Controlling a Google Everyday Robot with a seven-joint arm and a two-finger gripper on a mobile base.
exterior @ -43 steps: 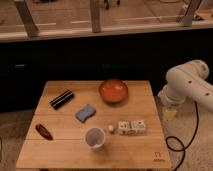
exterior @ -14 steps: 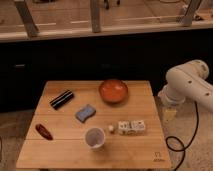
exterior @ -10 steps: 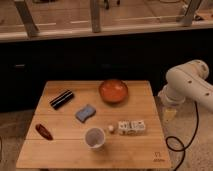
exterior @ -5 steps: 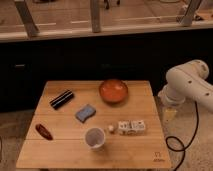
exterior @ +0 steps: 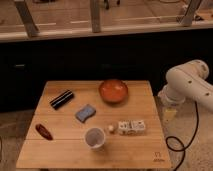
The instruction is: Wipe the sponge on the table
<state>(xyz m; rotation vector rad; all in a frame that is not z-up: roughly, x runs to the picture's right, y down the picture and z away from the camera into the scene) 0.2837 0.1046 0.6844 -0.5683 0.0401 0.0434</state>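
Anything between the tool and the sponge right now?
Nothing sits squarely in line. The tool, off the table by its right edge, faces the sponge through a gap between the orange bowl and the white box; both flank the path.

We saw an orange bowl (exterior: 113,91) at the far side of the worktop (exterior: 60,152), a black ribbed bar (exterior: 61,99) left of it, a reddish object (exterior: 44,131) by the left edge, and a white cup (exterior: 94,138) near the front. A small pale ball (exterior: 111,128) lay just beside a white printed box (exterior: 132,127). A black cable (exterior: 176,145) looped on the floor below the gripper (exterior: 170,114), off the worktop's right edge.
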